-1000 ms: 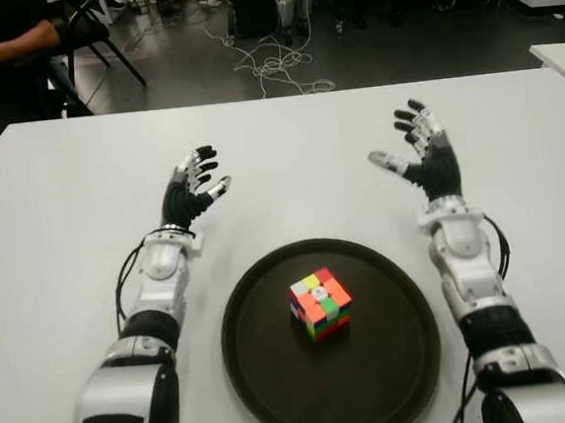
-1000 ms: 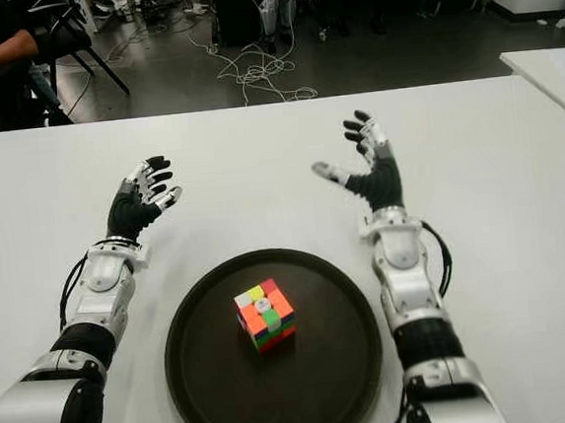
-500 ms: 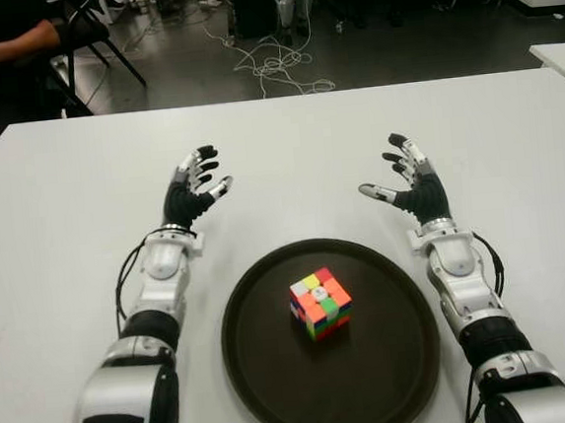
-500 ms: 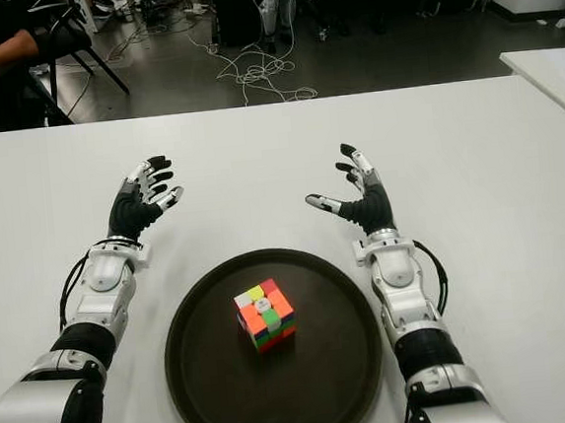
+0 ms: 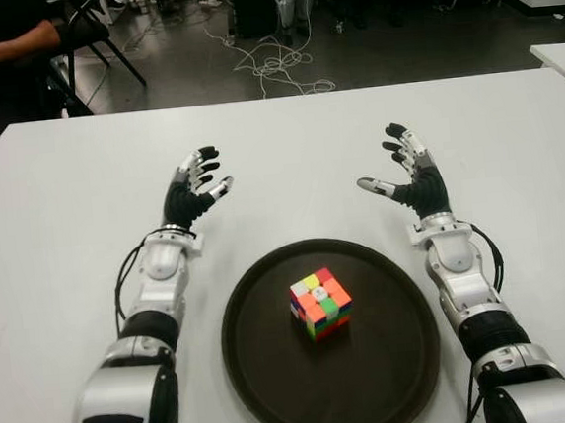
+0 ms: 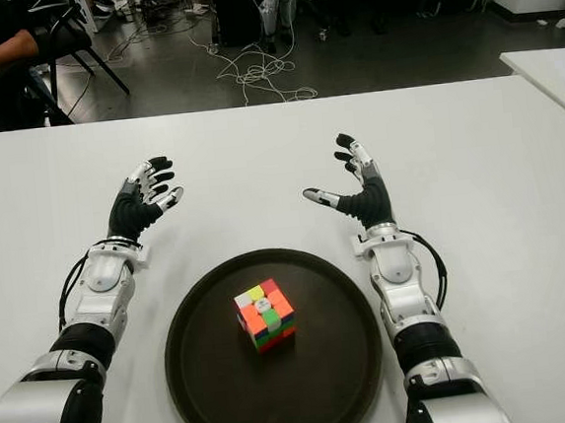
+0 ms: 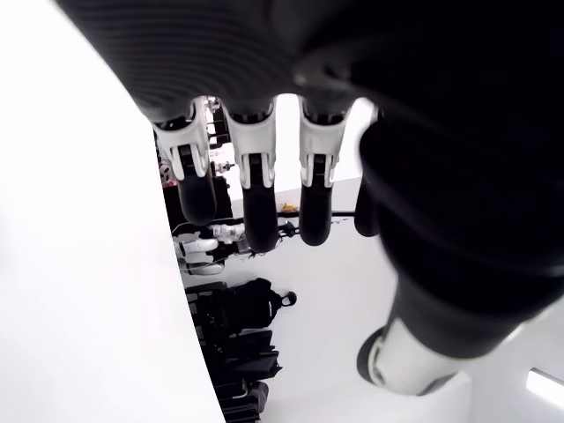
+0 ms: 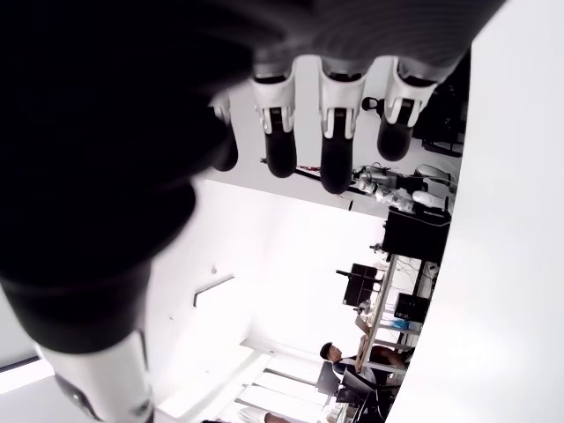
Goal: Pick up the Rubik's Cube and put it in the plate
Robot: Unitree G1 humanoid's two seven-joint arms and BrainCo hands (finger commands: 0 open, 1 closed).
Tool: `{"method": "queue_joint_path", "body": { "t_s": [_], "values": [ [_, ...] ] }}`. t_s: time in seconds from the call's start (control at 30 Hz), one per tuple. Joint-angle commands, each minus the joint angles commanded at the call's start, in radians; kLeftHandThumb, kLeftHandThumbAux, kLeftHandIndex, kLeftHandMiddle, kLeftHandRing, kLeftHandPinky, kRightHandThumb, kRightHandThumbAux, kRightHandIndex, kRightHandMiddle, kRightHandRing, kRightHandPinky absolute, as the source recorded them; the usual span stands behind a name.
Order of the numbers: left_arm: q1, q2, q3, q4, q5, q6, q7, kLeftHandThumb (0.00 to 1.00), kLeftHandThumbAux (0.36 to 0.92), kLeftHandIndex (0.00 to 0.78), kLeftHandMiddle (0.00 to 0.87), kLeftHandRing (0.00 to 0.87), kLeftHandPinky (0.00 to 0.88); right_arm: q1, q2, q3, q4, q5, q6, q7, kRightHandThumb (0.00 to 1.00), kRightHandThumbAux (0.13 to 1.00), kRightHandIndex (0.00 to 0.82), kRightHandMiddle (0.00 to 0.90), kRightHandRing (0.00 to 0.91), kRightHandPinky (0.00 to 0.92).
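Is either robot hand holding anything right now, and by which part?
Nothing is held. Both the left robot hand and right robot hand are open; the multicoloured Rubik's Cube sits in the dark round plate.

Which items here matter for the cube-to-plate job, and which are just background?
Job:
- Rubik's cube, already sitting in the plate
- left hand and right hand, both open, holding nothing

Background:
- white table
- cables on the floor
- seated person's arm

The two eye views look down from the robot's head at the same wide white table, side by side. Each wrist view sits very close behind its own hand's fingers, facing out into the room.
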Motion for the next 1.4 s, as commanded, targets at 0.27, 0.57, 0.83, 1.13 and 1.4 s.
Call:
{"method": "queue_joint_path", "body": {
  "t_s": [0.27, 0.57, 0.83, 1.13, 1.4],
  "values": [
    [0.000, -0.002, 0.003, 0.002, 0.002, 0.001, 0.005, 0.007, 0.831, 0.194, 0.191, 0.161, 0.129, -0.003, 0.000, -0.002, 0.003, -0.006, -0.002, -0.012, 0.000, 0.797, 0.079, 0.151, 0.142, 0.112],
    [0.001, -0.011, 0.018, 0.005, -0.019, -0.005, -0.001, 0.009, 0.832, 0.189, 0.191, 0.160, 0.130, -0.013, -0.010, -0.010, 0.009, -0.013, -0.018, -0.038, 0.000, 0.802, 0.090, 0.166, 0.155, 0.114],
    [0.001, -0.015, 0.025, 0.007, -0.029, -0.008, 0.007, 0.022, 0.831, 0.180, 0.193, 0.158, 0.127, -0.017, -0.014, -0.012, 0.006, -0.018, -0.016, -0.054, 0.000, 0.799, 0.090, 0.166, 0.151, 0.106],
    [0.007, -0.016, 0.026, 0.004, -0.028, -0.021, 0.012, 0.028, 0.805, 0.178, 0.192, 0.155, 0.119, -0.024, -0.019, -0.016, 0.018, -0.015, -0.039, -0.068, 0.000, 0.819, 0.101, 0.173, 0.156, 0.115],
    [0.012, -0.024, 0.037, 0.002, -0.035, -0.054, 0.016, 0.053, 0.795, 0.156, 0.172, 0.146, 0.129, -0.019, -0.021, -0.017, 0.004, -0.009, -0.032, -0.064, 0.000, 0.804, 0.094, 0.166, 0.148, 0.103]
  ]
}}
